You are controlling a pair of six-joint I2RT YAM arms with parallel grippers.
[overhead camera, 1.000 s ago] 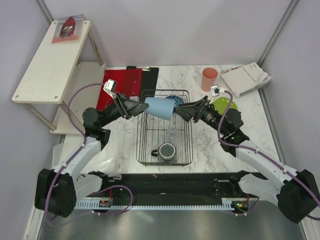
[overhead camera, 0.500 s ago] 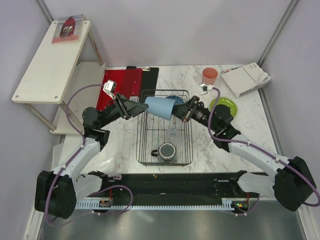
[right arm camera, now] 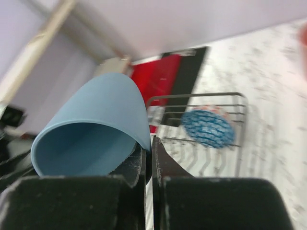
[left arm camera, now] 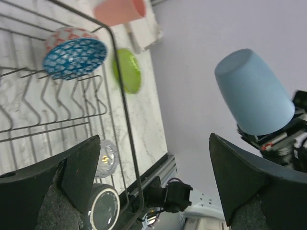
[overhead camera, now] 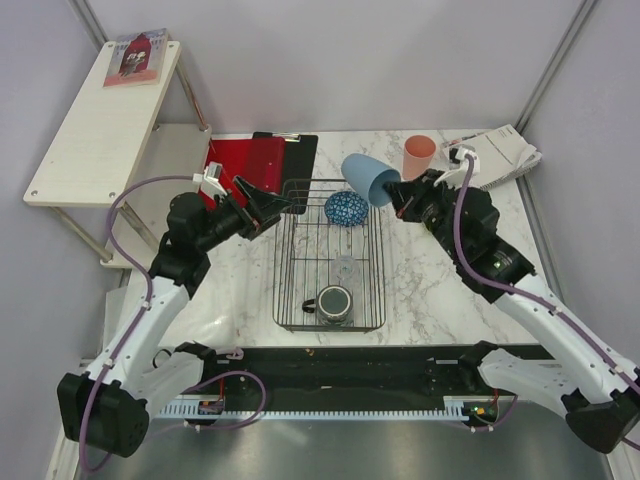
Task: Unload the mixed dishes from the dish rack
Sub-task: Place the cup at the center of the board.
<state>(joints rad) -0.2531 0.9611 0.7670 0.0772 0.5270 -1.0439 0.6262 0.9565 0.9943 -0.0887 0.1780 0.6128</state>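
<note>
Near the worktop's (overhead camera: 430,290) far edge, my right tool (overhead camera: 400,196) pinches the light-blue cup's (overhead camera: 368,178) rim; my left tool (overhead camera: 275,205) is spread, empty. Patterned bowl (overhead camera: 346,208), clear glass (overhead camera: 345,267) and dark mug (overhead camera: 333,301) are not yet out of the dish rack (overhead camera: 277,270).

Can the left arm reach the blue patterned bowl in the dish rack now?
Probably yes. The left arm has open jaws beside the dish rack, level with the blue patterned bowl, with only rack wires between. The right arm holds the light-blue cup off to the right.

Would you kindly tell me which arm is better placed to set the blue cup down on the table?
Right: the right hand pinches the blue cup by its rim above the table; the left hand is open and empty.
</note>
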